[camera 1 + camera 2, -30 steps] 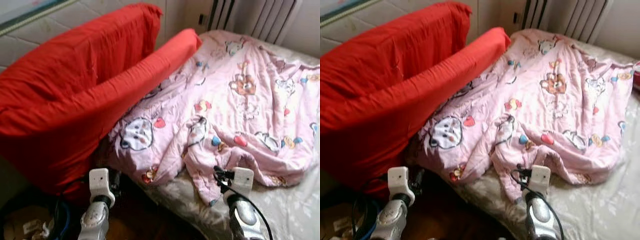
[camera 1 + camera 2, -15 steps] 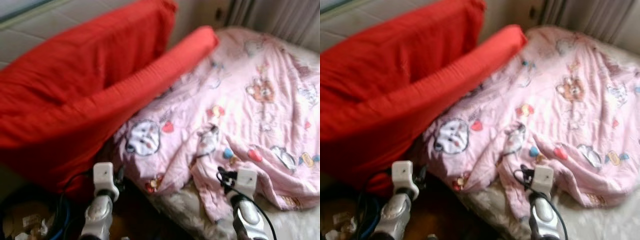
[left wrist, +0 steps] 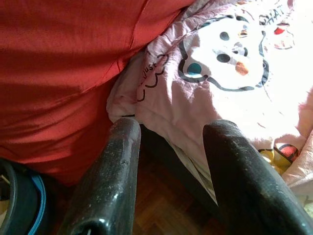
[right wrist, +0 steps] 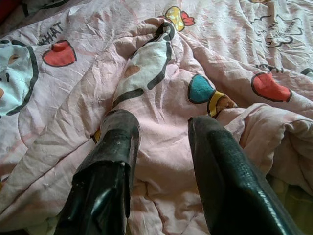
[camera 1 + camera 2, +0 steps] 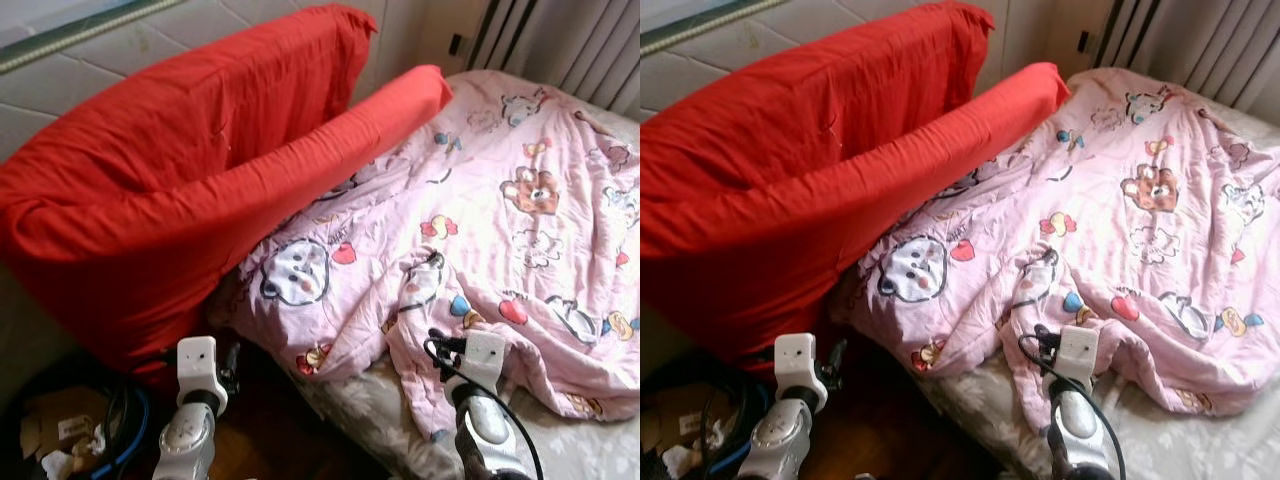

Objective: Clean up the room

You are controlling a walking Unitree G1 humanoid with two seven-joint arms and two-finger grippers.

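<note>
A rumpled pink quilt (image 5: 480,230) with cartoon prints lies across the bed. One large folded red cushion leans against the wall at the bed's head, its lower part resting on the quilt's edge. My left gripper (image 3: 168,132) is open, low beside the bed, pointing at the quilt's corner (image 3: 161,98) where it meets the red cushion (image 3: 58,63). My right gripper (image 4: 159,127) is open just above a fold of the quilt (image 4: 161,73), with nothing between its fingers. Both wrists, left (image 5: 197,368) and right (image 5: 480,357), show at the bottom of the eye views.
A pale patterned mattress sheet (image 5: 590,445) shows at the bed's near edge. On the dark wood floor (image 5: 270,440) at the lower left stands a dark bin with a blue rim, holding cardboard and crumpled paper (image 5: 60,445). A radiator (image 5: 570,45) stands behind the bed.
The camera has shifted, so the whole scene sits a little further right and lower. Both grippers stay open over the same spots by the quilt's edge.
</note>
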